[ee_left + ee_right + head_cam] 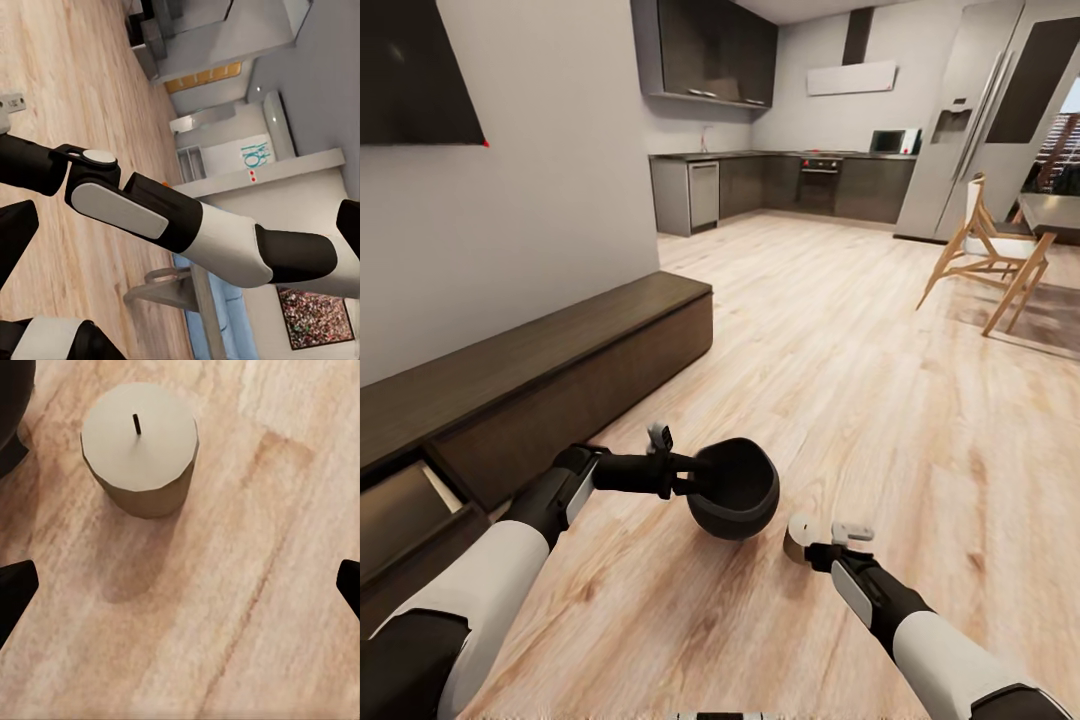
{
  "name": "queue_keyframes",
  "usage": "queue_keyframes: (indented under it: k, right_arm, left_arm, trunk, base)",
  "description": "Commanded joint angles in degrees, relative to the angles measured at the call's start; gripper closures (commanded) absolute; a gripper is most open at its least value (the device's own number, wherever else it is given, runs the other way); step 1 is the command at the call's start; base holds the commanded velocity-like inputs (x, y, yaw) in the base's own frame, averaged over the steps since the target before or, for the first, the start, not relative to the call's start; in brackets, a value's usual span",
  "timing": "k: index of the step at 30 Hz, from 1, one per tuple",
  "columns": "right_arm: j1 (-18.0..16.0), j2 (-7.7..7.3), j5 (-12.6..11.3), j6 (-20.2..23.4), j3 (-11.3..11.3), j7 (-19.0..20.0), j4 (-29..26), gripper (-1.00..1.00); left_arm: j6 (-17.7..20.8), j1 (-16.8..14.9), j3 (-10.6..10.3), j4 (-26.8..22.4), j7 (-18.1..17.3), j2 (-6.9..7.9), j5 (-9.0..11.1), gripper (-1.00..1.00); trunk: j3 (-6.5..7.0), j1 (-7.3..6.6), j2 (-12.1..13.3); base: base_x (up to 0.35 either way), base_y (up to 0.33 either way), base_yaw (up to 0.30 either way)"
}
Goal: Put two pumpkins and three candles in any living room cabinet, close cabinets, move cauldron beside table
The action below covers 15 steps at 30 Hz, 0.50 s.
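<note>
Jaws: left gripper clamped on rim of cauldron, carried tilted above wood floor beside cabinet, presumably for transport; right gripper spread wide over candle standing on floor, likely for pickup.

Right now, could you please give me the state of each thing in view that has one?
cauldron: tilted, gripped at its rim by the left tool.
candle: upright on the floor, unlit, free.
right tool: open, over the candle.
cabinet: front at its near end ajar.
</note>
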Motion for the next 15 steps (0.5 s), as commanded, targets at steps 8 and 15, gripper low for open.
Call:
queue_keyframes:
  k: [8,15]
  right_arm:
    - [0.05,0.00,-0.52,0.29,2.31,-1.11,-3.65,-1.00]
    - [0.12,0.02,-0.52,0.16,2.85,-1.13,-4.48,-1.00]
  left_arm:
    - [0.61,-0.04,-0.34,0.00,-0.10,0.08,0.39,-1.00]
    - [0.61,-0.04,-0.34,-0.03,-0.10,0.08,0.39,-1.00]
  trunk:
    - [-0.72,0.06,-0.07]
    - [-0.72,0.06,-0.07]
  base:
    - [0.000,0.000,0.000]
    - [0.000,0.000,0.000]
